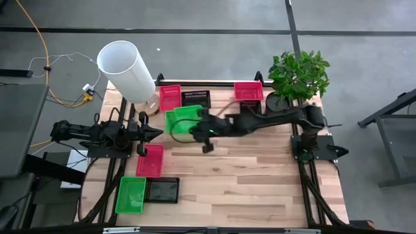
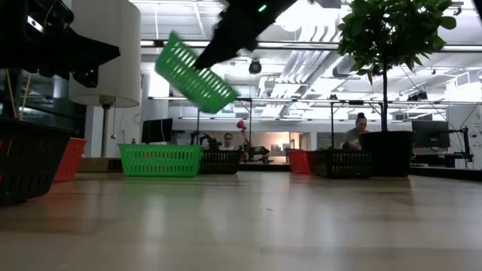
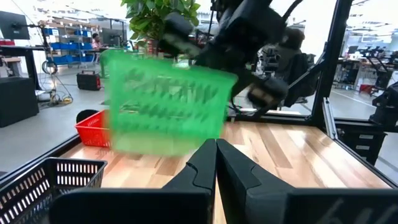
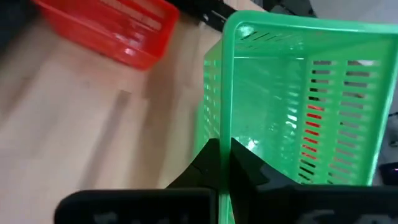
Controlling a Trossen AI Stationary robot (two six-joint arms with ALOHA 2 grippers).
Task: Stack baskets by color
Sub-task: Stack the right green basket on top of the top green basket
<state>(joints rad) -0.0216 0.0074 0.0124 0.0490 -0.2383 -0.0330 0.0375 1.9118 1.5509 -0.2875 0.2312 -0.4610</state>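
My right gripper (image 4: 222,155) is shut on a bright green basket (image 1: 182,119), held in the air over the table's middle, a little toward the far edge. In the low view this green basket (image 2: 194,73) hangs tilted, well above the wood. My left gripper (image 3: 216,155) is shut and empty at the table's left, pointing level toward the green basket (image 3: 165,106). On the table rest a pink-red basket (image 1: 170,97) and a black one (image 1: 195,97) at the far edge. A pink-red one (image 1: 248,90) stands far right. My right gripper pinches the rim of one of the green basket's walls (image 4: 225,127), one finger inside the basket and one outside. The fingers come from the table's right, slanting down. The basket is lifted clear of the table and hangs tilted.
Near the left front lie a pink-red basket (image 1: 150,160), a green basket (image 1: 130,195) and a black basket (image 1: 162,190). A tall white cylinder (image 1: 127,68) stands at the far left and a potted plant (image 1: 298,77) at the far right. Bare wood lies front right.
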